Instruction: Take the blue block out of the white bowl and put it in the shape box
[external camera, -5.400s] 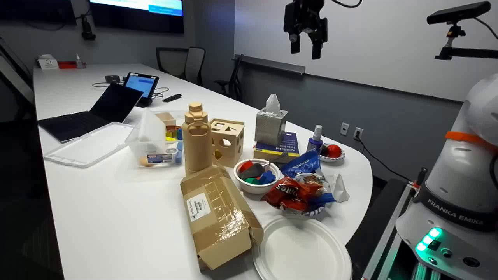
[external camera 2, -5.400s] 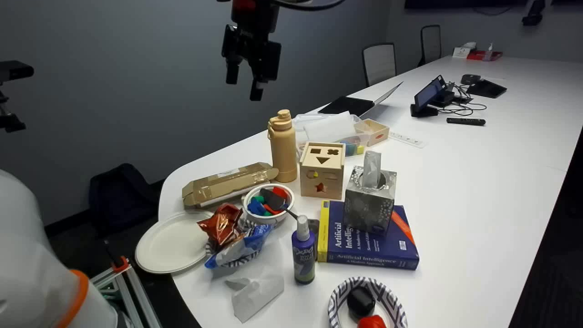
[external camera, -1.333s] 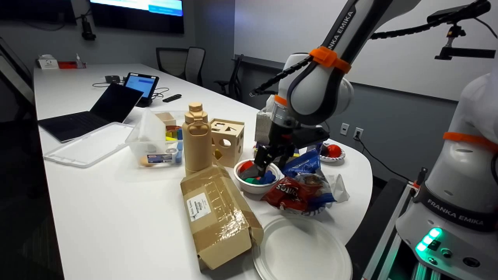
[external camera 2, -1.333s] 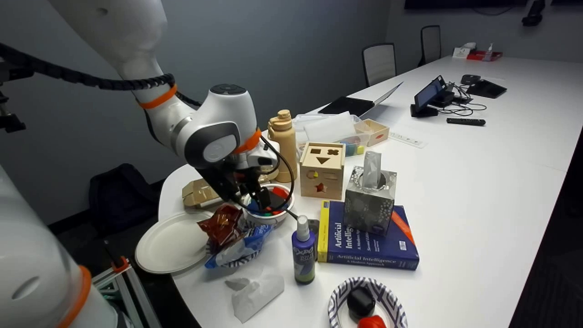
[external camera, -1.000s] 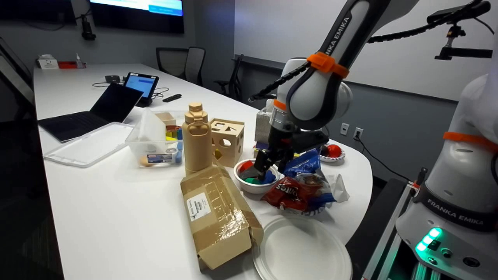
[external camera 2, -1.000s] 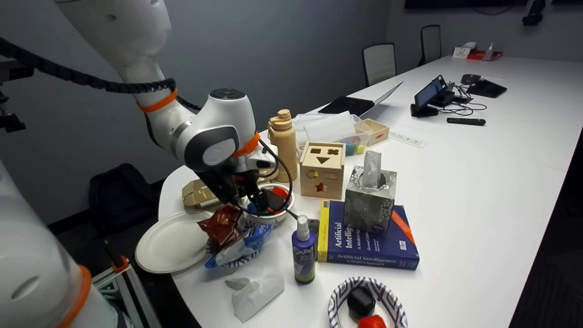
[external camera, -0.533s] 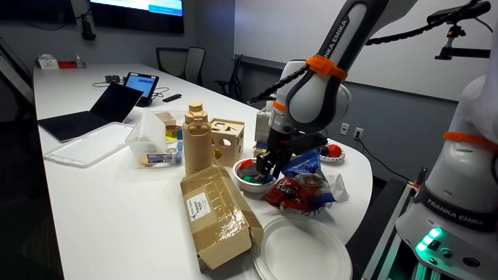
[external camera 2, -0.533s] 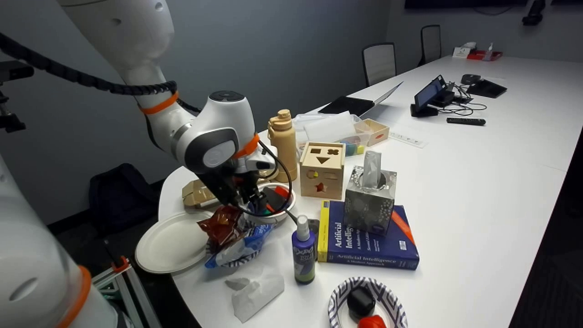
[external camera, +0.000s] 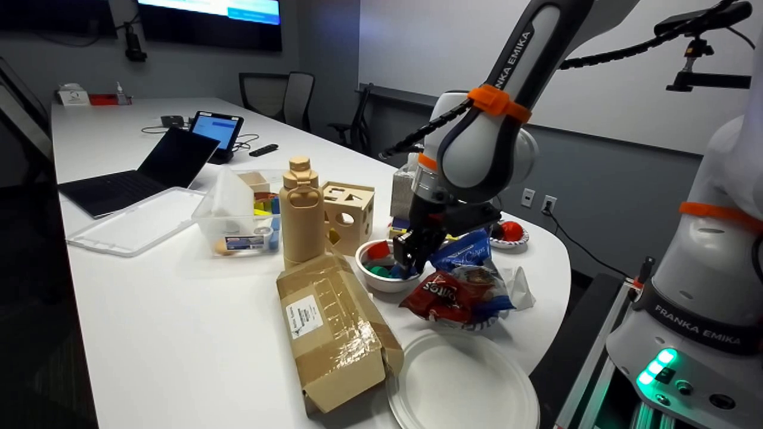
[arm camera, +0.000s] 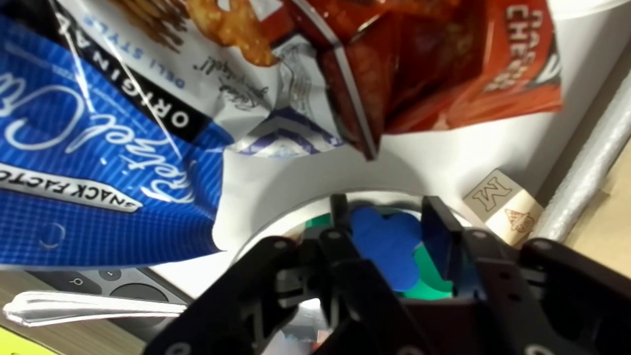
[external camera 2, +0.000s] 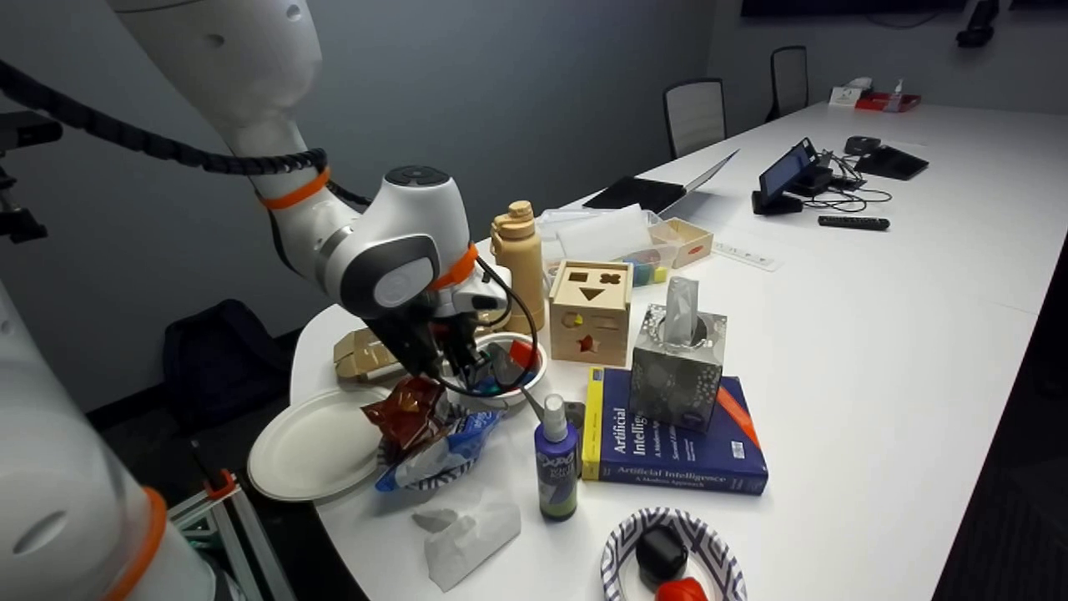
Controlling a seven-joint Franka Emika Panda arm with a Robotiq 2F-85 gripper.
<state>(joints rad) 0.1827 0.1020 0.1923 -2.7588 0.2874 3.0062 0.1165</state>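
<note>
In the wrist view the blue block, clover-shaped, lies between the two fingers of my gripper, both fingers against its edges. Gripper and block are inside the white bowl, along with green and red pieces. Both exterior views show the fingers down in the bowl, where the arm and fingers cover much of the block. Beyond the bowl stands the shape box, a pale wooden cube with cut-out holes on its top and sides; in an exterior view the tan bottle is beside the shape box.
Red and blue snack bags crowd the bowl. A grey utensil leans in it. Around are a tan bottle, a cardboard box, a spray bottle, a tissue box on a book, and a lettered wooden block.
From high above the table my gripper has come down into the bowl, and its fingers have closed around the blue block. The bowl has shifted slightly, and the utensil and red piece have tilted.
</note>
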